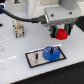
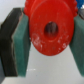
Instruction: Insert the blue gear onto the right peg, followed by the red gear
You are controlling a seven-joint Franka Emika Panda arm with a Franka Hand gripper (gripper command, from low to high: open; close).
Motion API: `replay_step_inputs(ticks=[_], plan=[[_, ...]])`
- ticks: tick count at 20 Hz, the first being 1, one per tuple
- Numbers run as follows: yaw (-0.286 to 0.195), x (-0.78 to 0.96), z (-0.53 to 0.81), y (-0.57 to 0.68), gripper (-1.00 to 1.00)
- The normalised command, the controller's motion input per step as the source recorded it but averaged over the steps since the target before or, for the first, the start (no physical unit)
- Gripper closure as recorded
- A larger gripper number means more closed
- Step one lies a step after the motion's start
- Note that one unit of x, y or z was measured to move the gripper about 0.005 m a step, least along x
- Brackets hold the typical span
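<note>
My gripper (image 1: 61, 34) is shut on the red gear (image 1: 61, 34) and holds it in the air, above and toward the exterior view's right of the white plate with black border (image 1: 35, 59). In the wrist view the red gear (image 2: 50, 30) fills the frame, with its centre hole showing, clamped between two green pads (image 2: 21, 42). The blue gear (image 1: 50, 53) lies on the plate at its end toward the exterior view's right. A thin dark pin (image 1: 37, 55) stands on the plate's other end. A dark peg stands up at the blue gear.
A small beige and black device (image 1: 18, 29) stands at the back on the exterior view's left. The white table (image 1: 15, 70) runs under everything. A dark band lies along the near edge.
</note>
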Motion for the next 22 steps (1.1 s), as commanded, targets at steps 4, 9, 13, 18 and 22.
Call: replay_step_inputs(ticks=[4,9,13,18,22], plan=[[0.000,0.60,0.06,-0.23,1.00],[0.000,0.43,0.00,-0.22,1.00],[0.000,0.11,-0.07,-0.20,1.00],[0.000,0.04,-0.18,-0.18,1.00],[0.000,0.06,-0.20,-0.08,1.00]])
